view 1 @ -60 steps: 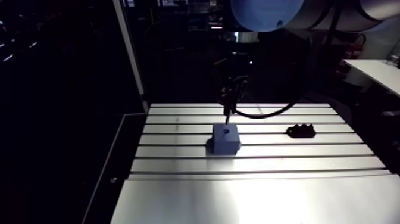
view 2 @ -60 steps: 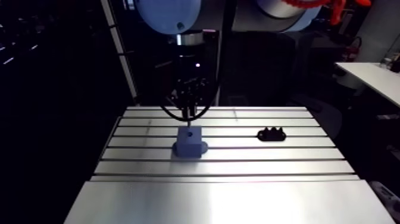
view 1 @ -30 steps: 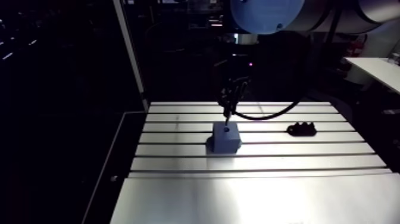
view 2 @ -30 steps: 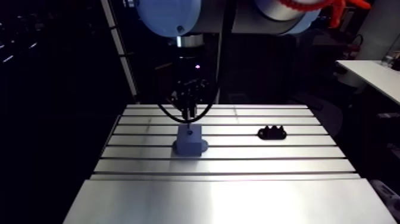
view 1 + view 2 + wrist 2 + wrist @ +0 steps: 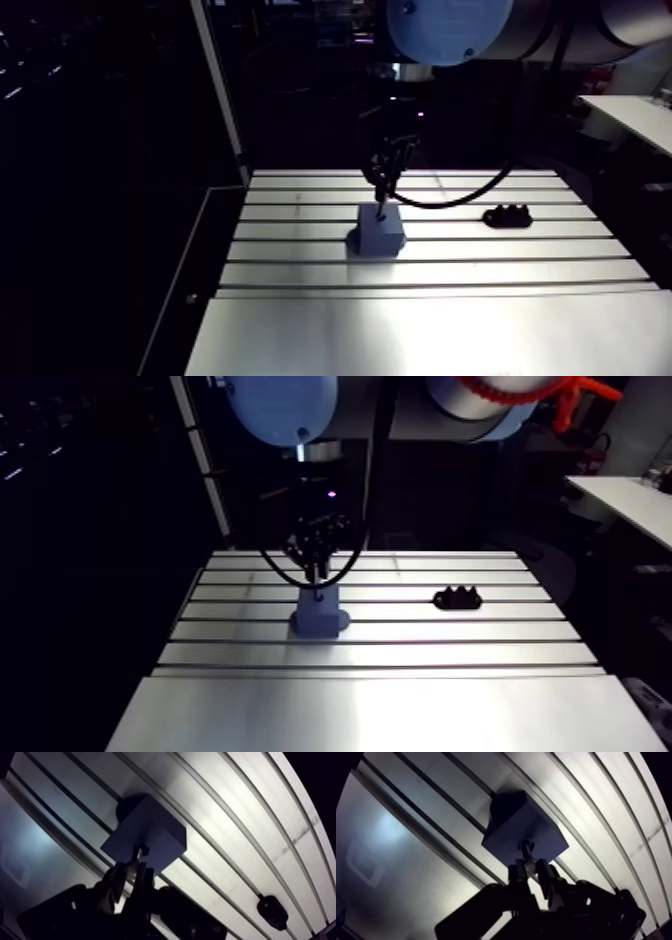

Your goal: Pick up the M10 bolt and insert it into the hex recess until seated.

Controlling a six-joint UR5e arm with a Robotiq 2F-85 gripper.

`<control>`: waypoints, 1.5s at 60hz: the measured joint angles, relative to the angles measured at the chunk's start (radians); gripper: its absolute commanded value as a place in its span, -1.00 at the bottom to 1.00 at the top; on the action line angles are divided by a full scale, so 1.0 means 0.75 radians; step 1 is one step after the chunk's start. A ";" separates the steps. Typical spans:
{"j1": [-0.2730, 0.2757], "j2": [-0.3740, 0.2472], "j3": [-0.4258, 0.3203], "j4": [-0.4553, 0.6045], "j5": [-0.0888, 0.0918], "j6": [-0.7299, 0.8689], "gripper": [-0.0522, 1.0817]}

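A blue-grey block [image 5: 378, 232] with the hex recess in its top stands on the slotted table [image 5: 430, 310]. My gripper [image 5: 529, 871] hangs right over the block, shut on the M10 bolt [image 5: 526, 852], which points down at the block's top face [image 5: 528, 827]. In the wrist view the bolt's tip [image 5: 141, 848] reaches the block's top; the recess itself is hidden behind it. The arm view shows the bolt [image 5: 380, 208] touching or just above the block.
A small black fixture with bumps [image 5: 506, 216] lies on the table to the right of the block, also seen in the wrist view [image 5: 272, 911]. The table's left edge [image 5: 215, 250] drops off into dark.
The gripper has come down with the bolt, so the bolt's tip now meets the block's top. The block and the black fixture have stayed put.
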 measured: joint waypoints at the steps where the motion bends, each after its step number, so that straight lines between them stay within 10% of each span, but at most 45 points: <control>1: 0.000 0.000 0.000 0.000 0.000 0.000 0.73; 90: 0.000 0.006 0.021 -0.034 -0.002 -0.009 0.73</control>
